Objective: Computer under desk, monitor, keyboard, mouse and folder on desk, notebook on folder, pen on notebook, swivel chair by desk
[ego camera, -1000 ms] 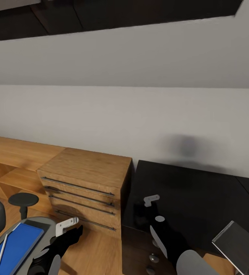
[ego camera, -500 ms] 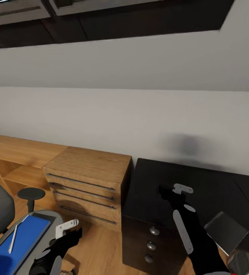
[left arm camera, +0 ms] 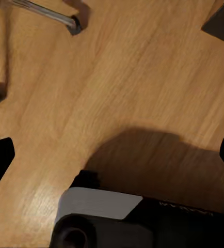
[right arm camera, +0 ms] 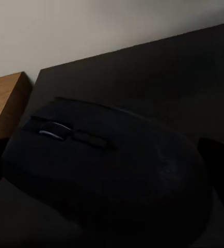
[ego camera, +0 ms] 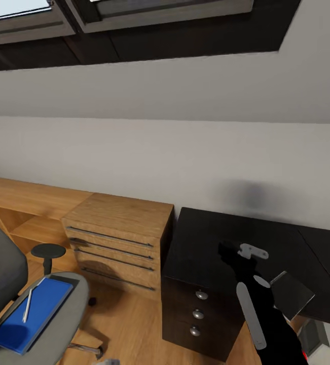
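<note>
In the right wrist view a black mouse (right arm camera: 107, 165) sits between the fingers of my right gripper (right arm camera: 109, 175), which is shut on it, just above the glossy black desk (right arm camera: 158, 77). The head view has that right gripper (ego camera: 230, 252) over the desk (ego camera: 205, 238) near its left end. The swivel chair (ego camera: 58, 314) stands at the lower left, its grey seat carrying the blue folder (ego camera: 38, 309) with a white pen (ego camera: 28, 305) lying on it. My left gripper (left arm camera: 112, 157) hangs open over the wooden floor, nothing between its fingers.
A light wooden chest of drawers (ego camera: 119, 238) stands against the desk's left side. Black desk drawers with silver knobs (ego camera: 198, 314) face me. A flat dark tilted panel (ego camera: 291, 295) is by my right arm. Chrome chair legs on castors (left arm camera: 50, 13) cross the floor.
The camera has moved back, bringing a window into view. My right arm has carried the mouse rightward and farther over the desk. My left arm has dropped out of the head view.
</note>
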